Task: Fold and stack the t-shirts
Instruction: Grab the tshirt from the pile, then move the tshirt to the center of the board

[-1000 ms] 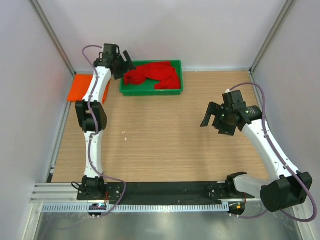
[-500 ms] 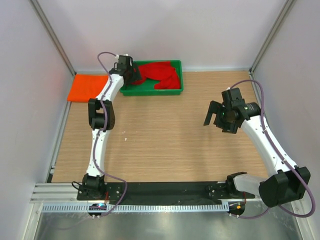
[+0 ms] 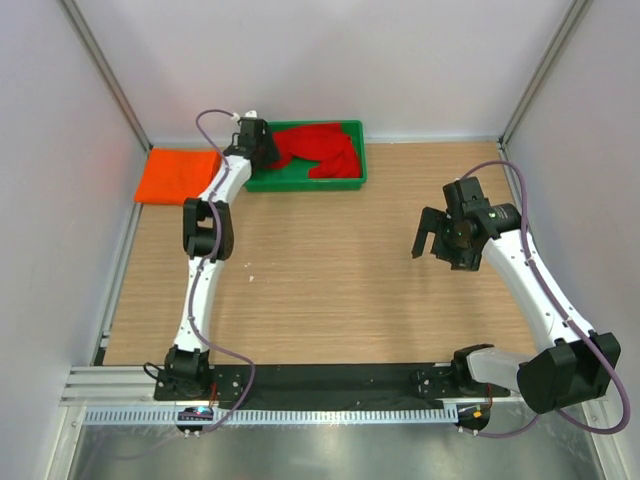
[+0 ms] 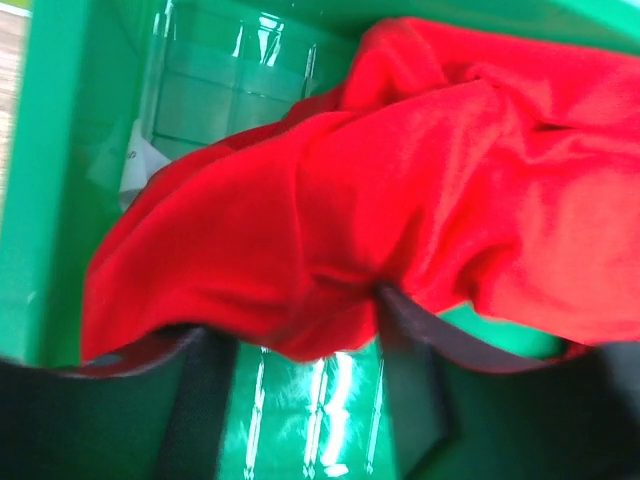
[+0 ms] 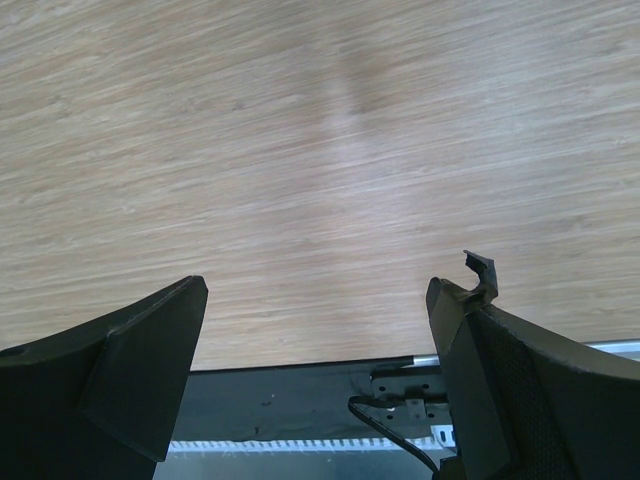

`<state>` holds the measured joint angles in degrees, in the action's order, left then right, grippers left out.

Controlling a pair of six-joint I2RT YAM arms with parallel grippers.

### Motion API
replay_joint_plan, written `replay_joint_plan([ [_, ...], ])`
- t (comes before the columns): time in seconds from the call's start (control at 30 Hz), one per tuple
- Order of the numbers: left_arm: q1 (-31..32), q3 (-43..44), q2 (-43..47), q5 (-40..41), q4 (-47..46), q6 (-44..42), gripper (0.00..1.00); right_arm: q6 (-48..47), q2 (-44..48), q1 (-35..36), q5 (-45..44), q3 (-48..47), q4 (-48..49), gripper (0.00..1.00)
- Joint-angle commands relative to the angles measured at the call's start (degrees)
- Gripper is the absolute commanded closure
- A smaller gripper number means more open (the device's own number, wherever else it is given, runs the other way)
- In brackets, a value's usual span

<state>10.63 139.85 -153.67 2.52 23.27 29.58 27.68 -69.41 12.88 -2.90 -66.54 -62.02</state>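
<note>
Wooden table [image 3: 330, 290]; in the green tray [image 3: 300, 183] at its back, our left gripper [image 4: 295, 320] straddles a red t-shirt [image 4: 420, 190] fold, unpinched. We should clamp deep before lifting. Our right gripper [image 5: 320, 300] gapes.

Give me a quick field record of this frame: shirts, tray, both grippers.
red t-shirt: crumpled, unfolded, inside the green tray
orange t-shirt: flat, neat rectangle on the table, far left corner, outside the tray
left gripper: at the tray's left end, jaws apart, edge of the red t-shirt draped between the fingers
right gripper: open, empty, above bare table on the right
stack: not yet made
</note>
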Motion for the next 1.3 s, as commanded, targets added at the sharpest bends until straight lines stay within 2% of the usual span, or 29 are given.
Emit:
replay_joint_plan([
  [0.0, 0.79, 2.88, -1.37, 1.17, -4.19, -0.05, 0.51, -0.88, 0.59, -0.32, -1.67, -0.96, -1.52, 0.0],
  [0.07, 1.05, 2.97, -1.2, 0.38, -4.9, -0.31, 0.7, -0.79, 1.03, -0.32, -1.67, 0.01, -1.61, 0.0],
  [0.1, 1.23, 3.06, -1.02, 0.2, -5.16, -0.4, 0.75, -0.7, 1.03, -0.32, -1.67, 0.18, -1.61, 0.0],
  [0.13, 1.41, 3.41, -0.76, -0.06, -5.51, -0.4, 0.88, -0.7, 1.11, -0.32, -1.76, 0.53, -1.61, 0.0],
  [0.23, 2.2, 4.81, 1.34, -0.59, -5.95, -0.58, 1.0, -1.14, 1.12, -0.32, -1.59, 0.98, -1.44, 0.0],
  [0.37, 3.25, 5.08, 7.75, -1.38, -7.71, -0.84, 1.0, -2.45, 1.29, -0.32, -1.06, 0.98, -1.0, 0.0],
  [0.5, 3.87, 5.17, 17.84, -2.17, -9.38, 0.82, 1.0, -4.3, 1.82, -0.23, -0.71, 0.28, -0.56, 0.0],
  [0.6, 4.39, 4.64, 23.39, -5.07, -9.03, 1.61, 0.99, -4.92, 2.96, -0.14, -0.53, 0.01, 0.23, 0.0],
  [0.8, 8.43, -5.54, 41.32, -7.71, -5.96, 1.53, 1.0, -4.04, 6.3, 5.39, -4.39, 0.1, 1.46, 0.0],
  [0.97, 15.19, -23.98, 60.38, -7.01, 0.63, 1.44, 1.0, -3.42, 9.02, 9.7, -3.88, -0.6, 1.64, 0.0],
  [1.03, 20.09, -30.22, 68.53, -3.78, 3.7, 1.53, 1.0, -3.25, 10.25, 10.66, -2.12, 0.09, 1.9, 0.0],
  [1.07, 21.96, -36.86, 71.11, -2.89, 4.32, 1.79, 1.0, -3.16, 11.56, 11.37, -1.5, 0.53, 2.16, 0.0],
  [1.13, 25.65, -44.19, 75.6, -0.33, 6.77, 3.8, 1.0, -2.63, 12.89, 11.99, 0.6, 2.38, 2.08, 0.0],
  [1.17, 26.62, -51.62, 78.75, -0.33, 7.66, 7.12, 0.82, -2.55, 13.94, 12.34, 1.74, 3.51, 2.08, 0.0],
  [1.27, 29.26, -63.08, 84.64, -1.64, 8.2, 12.84, 0.66, -2.37, 15.35, 13.13, 8.24, 5.1, 2.16, 0.01],
])
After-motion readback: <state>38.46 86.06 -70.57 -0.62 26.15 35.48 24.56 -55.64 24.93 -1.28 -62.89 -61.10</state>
